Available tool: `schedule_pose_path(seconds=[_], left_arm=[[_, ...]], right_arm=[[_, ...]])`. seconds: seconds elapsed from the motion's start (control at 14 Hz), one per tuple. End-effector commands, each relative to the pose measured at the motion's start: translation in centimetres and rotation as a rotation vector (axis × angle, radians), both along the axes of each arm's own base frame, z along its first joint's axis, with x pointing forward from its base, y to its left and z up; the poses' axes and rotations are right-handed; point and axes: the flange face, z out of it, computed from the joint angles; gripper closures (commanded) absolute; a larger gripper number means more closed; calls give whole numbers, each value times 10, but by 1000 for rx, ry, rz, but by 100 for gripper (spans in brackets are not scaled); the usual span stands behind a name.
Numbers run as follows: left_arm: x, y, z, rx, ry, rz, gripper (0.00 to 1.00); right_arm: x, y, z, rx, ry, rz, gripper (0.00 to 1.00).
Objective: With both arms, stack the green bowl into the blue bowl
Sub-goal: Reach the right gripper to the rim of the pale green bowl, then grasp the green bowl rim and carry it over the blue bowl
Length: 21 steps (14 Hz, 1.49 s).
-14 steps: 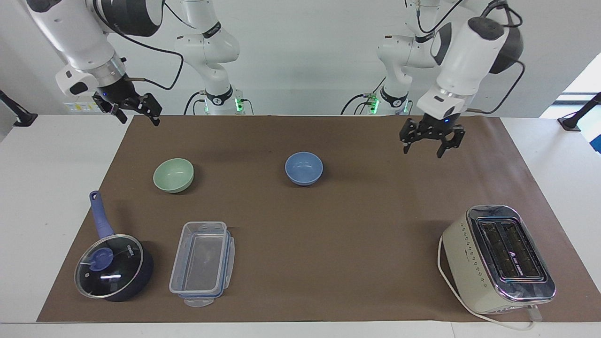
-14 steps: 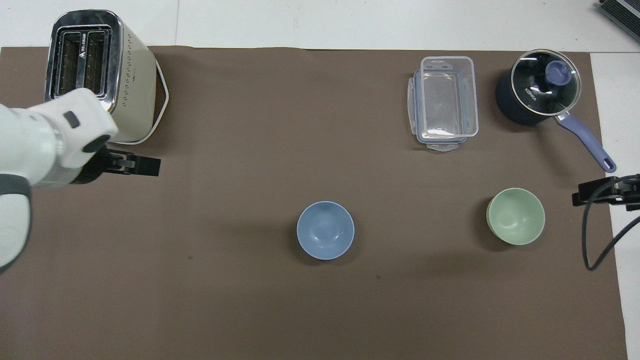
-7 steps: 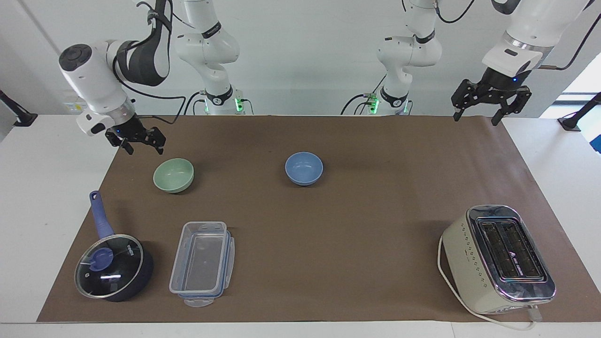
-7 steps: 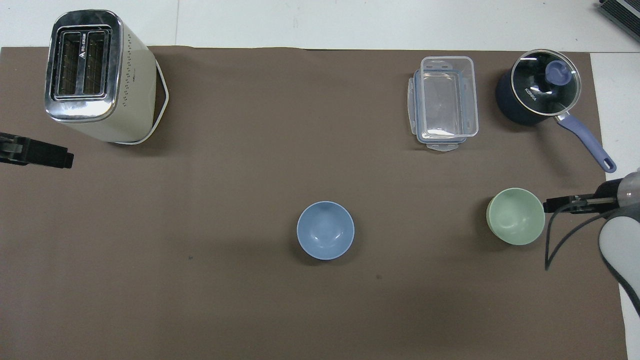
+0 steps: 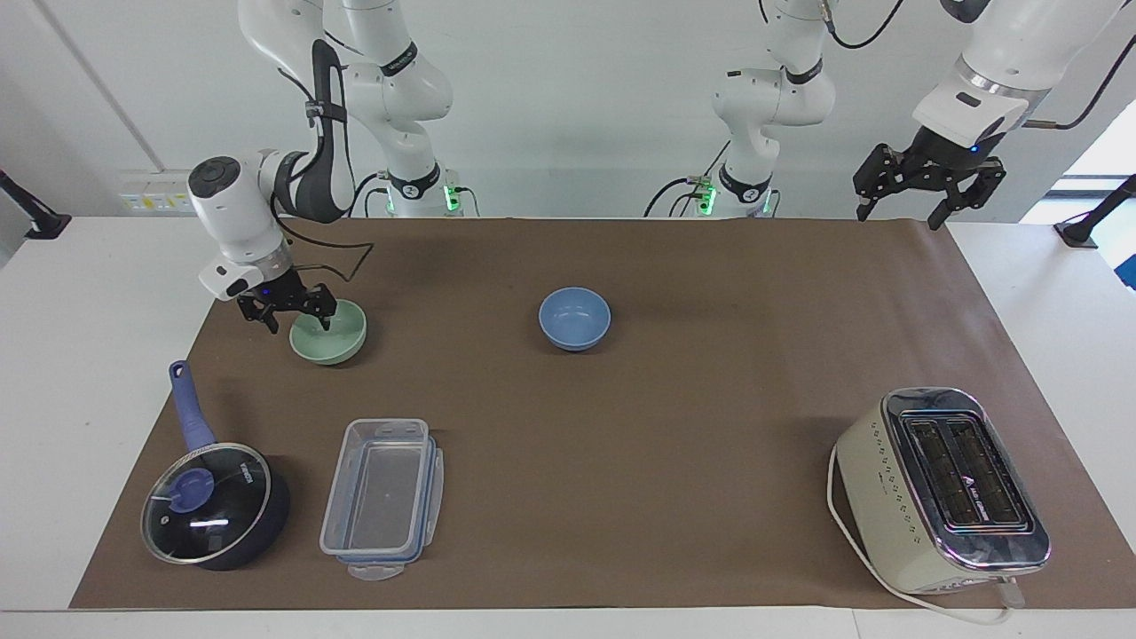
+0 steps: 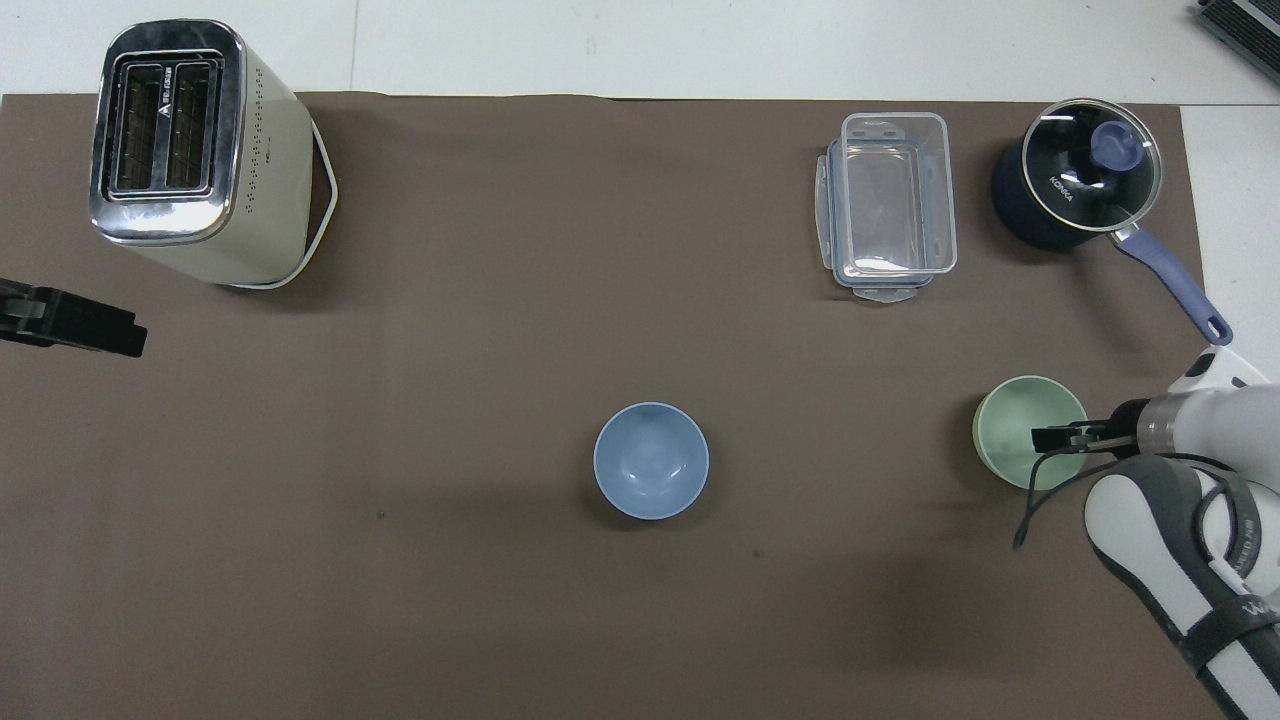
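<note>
On the brown mat (image 5: 621,444) toward the right arm's end, the right gripper (image 5: 295,312) is down at the green bowl (image 5: 330,335), its fingers spread wide and straddling the rim on the side toward the table's edge. The round bowl sits upright, mouth up, so it has no long axis. Farther from the robots than it stand a lidded saucepan (image 5: 213,501) and a clear container (image 5: 383,497). The blue bowl (image 5: 574,317) sits upright mid-table, well apart from the green one. Toward the left arm's end stands a toaster (image 5: 945,493). The left gripper (image 5: 923,182) waits raised over the mat's corner, fingers wide apart. The mat lies on a white table (image 5: 89,355) by a pale wall (image 5: 577,89).
</note>
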Motion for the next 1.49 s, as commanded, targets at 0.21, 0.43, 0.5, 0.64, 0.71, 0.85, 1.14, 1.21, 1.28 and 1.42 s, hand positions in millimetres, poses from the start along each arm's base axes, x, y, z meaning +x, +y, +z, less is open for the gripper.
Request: schedule_pose_path(seconds=[0.21,0.43,0.5,0.64,0.71,0.85,1.14,1.21,1.28,1.42], left_arm=[[-15,6,0,10,9,-8,0],[-15,8,0,12,12,-5,0],[-15,8,0,10,12,-5,0],[-15,8,0,10,12,-5,0],[-15,8,0,12,12,-5,0],[-16,8,1,10,11,-5,0],[-16,8,1,10,11,-5,0],[-15,8,0,12,12,-5,0],[-15,8,0,11,12,-4,0],[-16,8,1,10,11,-5,0]], right_arm=[[-1,-15,-9,13,-35,-19,10],[0,-15,-8,17,-36,-24,90],[0,-16,-7,18,-35,-27,100],[7,-17,-4,18,-38,-21,100],[10,-18,0,20,-33,-9,100],[19,-18,14,28,-26,-8,100],[42,-7,77,83,-18,-4,100],[48,-5,98,94,-8,4,100],[53,-4,117,108,-6,9,100],[63,19,154,138,-20,49,100]])
